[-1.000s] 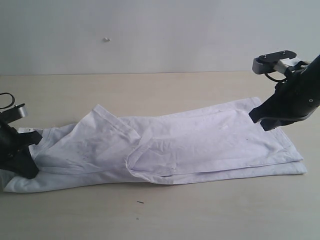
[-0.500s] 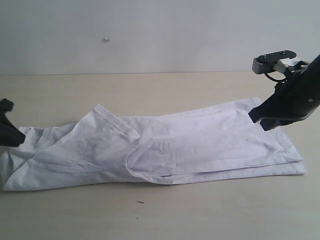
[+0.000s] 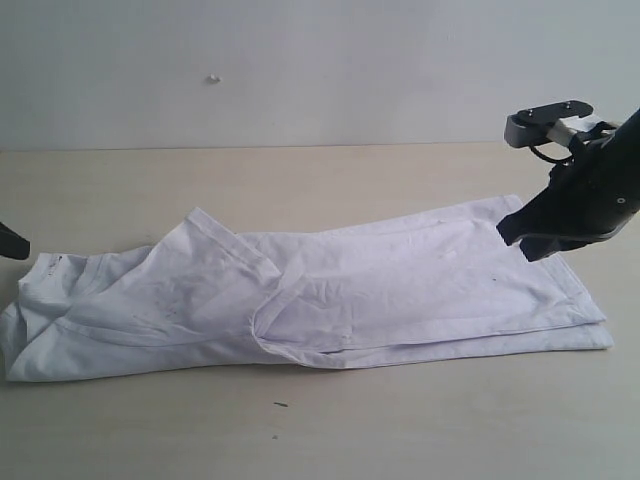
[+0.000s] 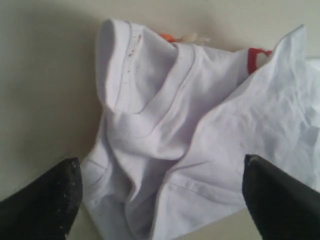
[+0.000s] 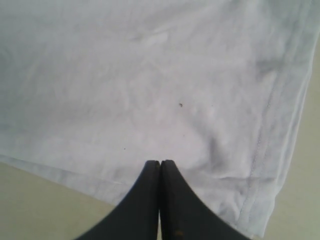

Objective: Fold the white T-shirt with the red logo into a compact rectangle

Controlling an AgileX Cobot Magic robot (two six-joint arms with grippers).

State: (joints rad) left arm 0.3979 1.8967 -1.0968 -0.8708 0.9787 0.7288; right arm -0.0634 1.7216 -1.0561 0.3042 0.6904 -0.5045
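While over T-shirt (image 3: 400, 285), R pincer (image 5: 160, 170) tight

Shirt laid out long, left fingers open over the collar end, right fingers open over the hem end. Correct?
Not quite. The right wrist view shows the right gripper shut, fingers pressed together, over the hem end of the white T-shirt. The left gripper is open over the collar end, as stated.

Left gripper (image 4: 160, 162) spread wide, right gripper (image 5: 160, 165) pinched together.
In the exterior view the left gripper is only a dark sliver at the 9 o'clock edge; its two fingers (image 4: 50, 200) stand far apart in the wrist view. The right arm (image 3: 590, 195) enters at 3 o'clock, fingertips touching, tip angled toward 8 o'clock.
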